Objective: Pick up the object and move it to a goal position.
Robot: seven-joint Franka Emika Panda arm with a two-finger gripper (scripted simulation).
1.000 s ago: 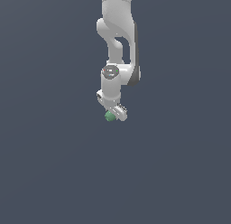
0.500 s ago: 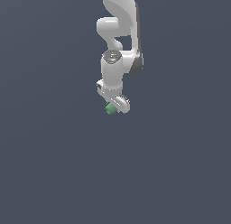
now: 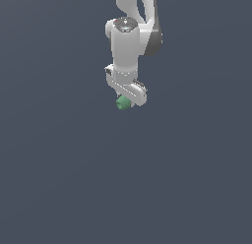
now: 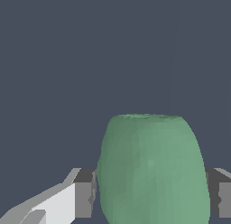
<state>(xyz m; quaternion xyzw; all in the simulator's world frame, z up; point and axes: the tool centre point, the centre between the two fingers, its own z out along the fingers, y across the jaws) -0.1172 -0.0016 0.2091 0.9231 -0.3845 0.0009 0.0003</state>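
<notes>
The object is a small matte green stubby cylinder [image 3: 123, 103] with rounded ends. It is held at the tip of my white gripper [image 3: 126, 99], high in the exterior view. In the wrist view the green cylinder [image 4: 151, 169] fills the space between my two fingers [image 4: 83, 193], whose dark pads press against its sides. My gripper [image 4: 151, 191] is shut on it. No goal marker shows in either view.
The white arm [image 3: 130, 36] reaches down from the top of the exterior view. Around it there is only a plain dark grey-blue background.
The arm has risen and swung slightly toward the exterior view's right, carrying the green cylinder upward. The grip has not changed.
</notes>
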